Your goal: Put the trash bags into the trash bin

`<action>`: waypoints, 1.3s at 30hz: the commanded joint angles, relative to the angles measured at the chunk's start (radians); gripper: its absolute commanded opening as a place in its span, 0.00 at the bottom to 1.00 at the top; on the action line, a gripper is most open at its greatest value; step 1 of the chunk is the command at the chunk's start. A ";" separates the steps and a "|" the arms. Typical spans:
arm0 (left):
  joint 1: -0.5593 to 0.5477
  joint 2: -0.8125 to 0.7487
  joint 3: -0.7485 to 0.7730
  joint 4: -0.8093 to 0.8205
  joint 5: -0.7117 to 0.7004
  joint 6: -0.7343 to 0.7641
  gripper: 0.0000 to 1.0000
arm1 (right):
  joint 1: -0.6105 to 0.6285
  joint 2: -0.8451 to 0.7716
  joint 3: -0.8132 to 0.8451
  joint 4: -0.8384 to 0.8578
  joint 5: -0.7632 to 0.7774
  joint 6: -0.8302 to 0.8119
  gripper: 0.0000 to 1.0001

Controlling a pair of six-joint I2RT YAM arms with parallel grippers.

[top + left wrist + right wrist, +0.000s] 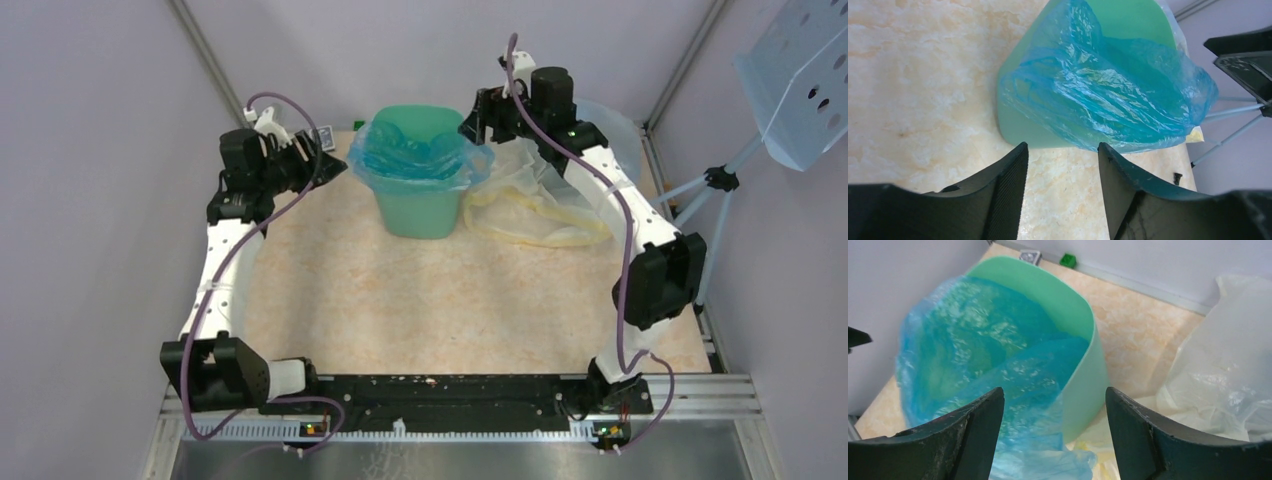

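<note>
A green trash bin [415, 210] is standing upright toward the far side of a marbled beige desk [400, 300], with a light blue trash bag [415, 160] sitting inside it. The crinkled bag's mouth is spilling over the near and side edges of the rim, while the far inner wall of the bin is showing bare green.

The left pincer [325, 162] is hovering just beside the bin's left rim. Its fingers are standing apart and gripping nothing. In the left wrist view the blue bag [1098, 95] and the bin [1128, 20] are lying beyond the parted pincer [1060, 147].

The right pincer [482, 122] is hanging over the bin's far right corner, and its fingers too are spread and holding nothing. From that wrist, the pincer [1053, 392] is looking down on the bin's wall [1083, 365] and on the blue bag [973, 355] inside it.

A pale yellowish trash bag [530, 210] is lying crumpled on the desk just beside the bin's right side, under the right arm. In the right wrist view it [1228, 370] is showing as translucent, with creased folds. A small green object [1067, 260] is sitting at the foot of the back wall.
</note>
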 commanded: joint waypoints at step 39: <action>-0.194 0.340 0.422 -0.342 -0.134 0.192 0.08 | 0.185 0.020 0.160 -0.326 0.206 -0.039 0.55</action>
